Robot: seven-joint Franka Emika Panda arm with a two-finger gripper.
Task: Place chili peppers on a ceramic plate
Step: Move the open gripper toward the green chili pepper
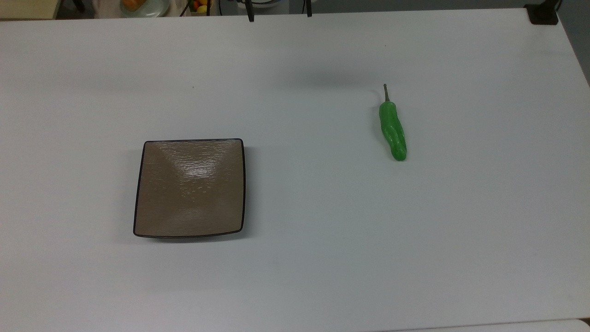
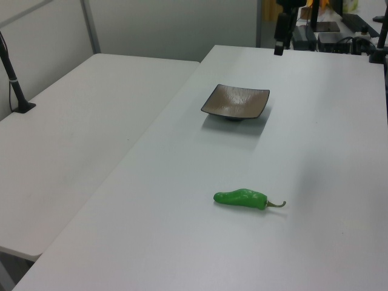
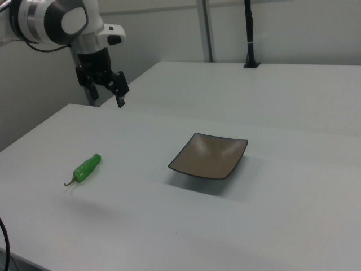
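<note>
On the top view's left, the ceramic plate (image 1: 189, 189) sat bare on the white surface (image 1: 304, 258); well to its right lay the chili pepper (image 1: 392, 131), untouched. Nothing was done yet: the claw (image 3: 106, 86) hung above the surface in the right view, fully open and holding nothing.

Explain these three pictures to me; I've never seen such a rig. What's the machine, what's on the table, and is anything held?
The machine is a robot arm ending in a two-finger claw, seen in the right view hanging open above the white table, holding nothing. All three pictures show the same moment from three fixed cameras: one from above, two from opposite sides. On the table lie a green pepper and a square brown plate, well apart from each other. The pepper is meant to go on the plate; it is not there yet, and the plate has nothing on it.
</note>
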